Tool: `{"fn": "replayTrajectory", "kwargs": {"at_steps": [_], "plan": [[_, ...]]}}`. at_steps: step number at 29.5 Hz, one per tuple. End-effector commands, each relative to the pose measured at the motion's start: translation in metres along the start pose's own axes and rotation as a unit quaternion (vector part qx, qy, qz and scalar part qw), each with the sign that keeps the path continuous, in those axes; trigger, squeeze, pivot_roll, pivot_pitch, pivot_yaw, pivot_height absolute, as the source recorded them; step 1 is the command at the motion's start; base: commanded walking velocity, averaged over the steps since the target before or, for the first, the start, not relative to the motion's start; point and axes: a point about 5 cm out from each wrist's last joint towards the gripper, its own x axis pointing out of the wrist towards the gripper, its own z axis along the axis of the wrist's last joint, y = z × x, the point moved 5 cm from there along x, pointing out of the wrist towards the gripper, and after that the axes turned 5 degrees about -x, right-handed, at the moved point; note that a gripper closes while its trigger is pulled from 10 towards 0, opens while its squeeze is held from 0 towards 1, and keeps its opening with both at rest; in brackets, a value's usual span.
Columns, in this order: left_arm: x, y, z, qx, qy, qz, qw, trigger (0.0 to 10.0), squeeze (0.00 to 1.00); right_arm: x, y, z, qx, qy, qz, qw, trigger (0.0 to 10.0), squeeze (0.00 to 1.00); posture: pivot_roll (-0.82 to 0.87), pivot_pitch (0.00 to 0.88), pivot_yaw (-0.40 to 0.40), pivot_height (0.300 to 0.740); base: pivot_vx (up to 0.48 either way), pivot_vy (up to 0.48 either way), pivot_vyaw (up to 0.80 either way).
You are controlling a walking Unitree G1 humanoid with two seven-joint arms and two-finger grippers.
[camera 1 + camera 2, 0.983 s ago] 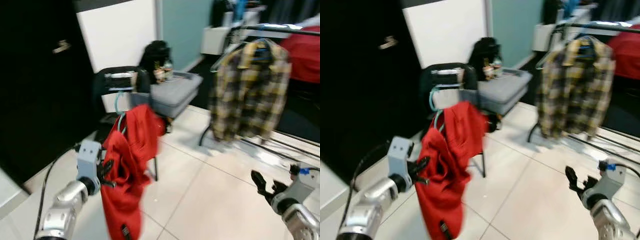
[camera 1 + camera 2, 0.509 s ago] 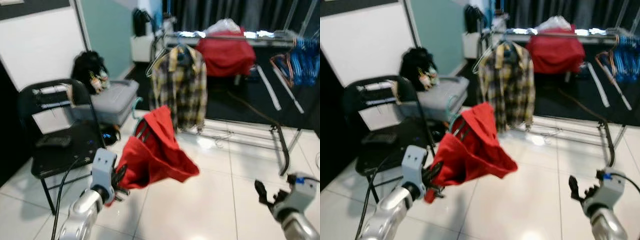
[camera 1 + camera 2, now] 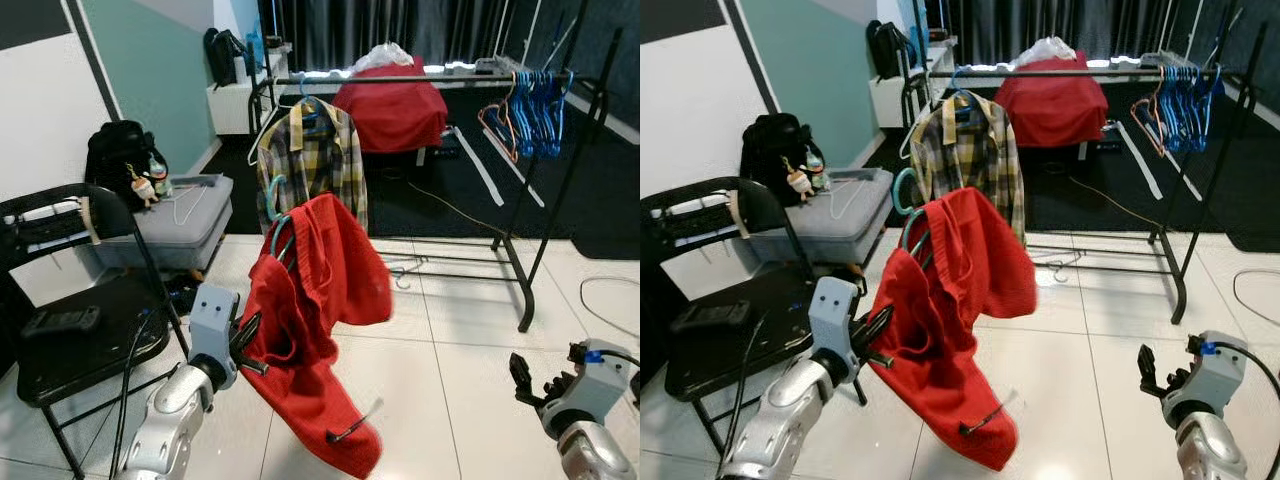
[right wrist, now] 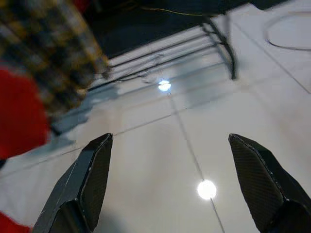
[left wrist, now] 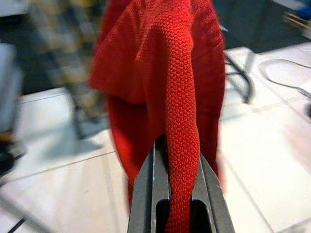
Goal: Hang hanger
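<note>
The red sweater [image 3: 315, 330] hangs on a teal hanger [image 3: 275, 225] in the middle of the frame, and the left gripper [image 3: 243, 345] is pinched tight on its cloth. To hang it well, lift the hook up to the black rail [image 3: 400, 78] at the top. The plaid shirt [image 3: 312, 160] and blue hangers [image 3: 535, 105] take up room there. The right gripper [image 3: 530, 380], lower right, is wide open, holding nothing. A black chair [image 3: 75, 330] sits close on the left.
</note>
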Motion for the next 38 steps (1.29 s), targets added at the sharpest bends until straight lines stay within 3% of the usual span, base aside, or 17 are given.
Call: {"fn": "replayTrajectory", "kwargs": {"at_steps": [1, 6, 11, 17, 26, 30, 38], "plan": [[0.006, -0.010, 0.012, 0.006, -0.026, -0.020, 0.999, 10.0, 0.00, 0.001, -0.001, 0.003, 0.004, -0.011, -0.003, 1.000, 10.0, 0.00, -0.15, 0.000, 0.062, 0.740, 0.469, 0.000, -0.80], [0.012, -0.017, 0.015, 0.007, -0.029, -0.032, 0.999, 10.0, 0.00, 0.001, -0.004, 0.002, 0.001, -0.012, -0.012, 1.000, 10.0, 0.00, -0.15, 0.000, 0.066, 0.740, 0.469, 0.000, -0.80], [0.025, -0.040, 0.024, -0.001, -0.043, -0.063, 0.997, 10.0, 0.00, 0.003, -0.002, 0.002, 0.004, -0.016, -0.012, 1.000, 10.0, 0.00, -0.16, 0.000, 0.081, 0.740, 0.470, 0.000, -0.80], [0.030, -0.048, 0.028, -0.007, -0.048, -0.072, 0.996, 10.0, 0.00, 0.003, -0.002, 0.002, 0.004, -0.018, -0.016, 1.000, 10.0, 0.00, -0.16, 0.000, 0.084, 0.740, 0.470, 0.000, -0.80], [0.046, -0.066, 0.040, -0.014, -0.063, -0.088, 0.994, 10.0, 0.00, 0.004, -0.002, 0.002, 0.007, -0.026, -0.021, 0.999, 10.0, 0.00, -0.16, 0.000, 0.089, 0.740, 0.469, 0.000, 0.00], [0.052, -0.068, 0.042, -0.012, -0.064, -0.082, 0.995, 10.0, 0.00, 0.005, 0.001, 0.004, 0.007, -0.030, -0.020, 0.999, 10.0, 0.00, -0.16, 0.000, 0.092, 0.740, 0.472, 0.000, 0.00], [0.059, -0.055, 0.042, 0.005, -0.054, -0.038, 0.998, 10.0, 0.00, 0.005, -0.001, 0.005, 0.006, -0.034, -0.023, 0.999, 10.0, 0.00, -0.16, 0.000, 0.094, 0.740, 0.472, 0.000, 0.00]]}}
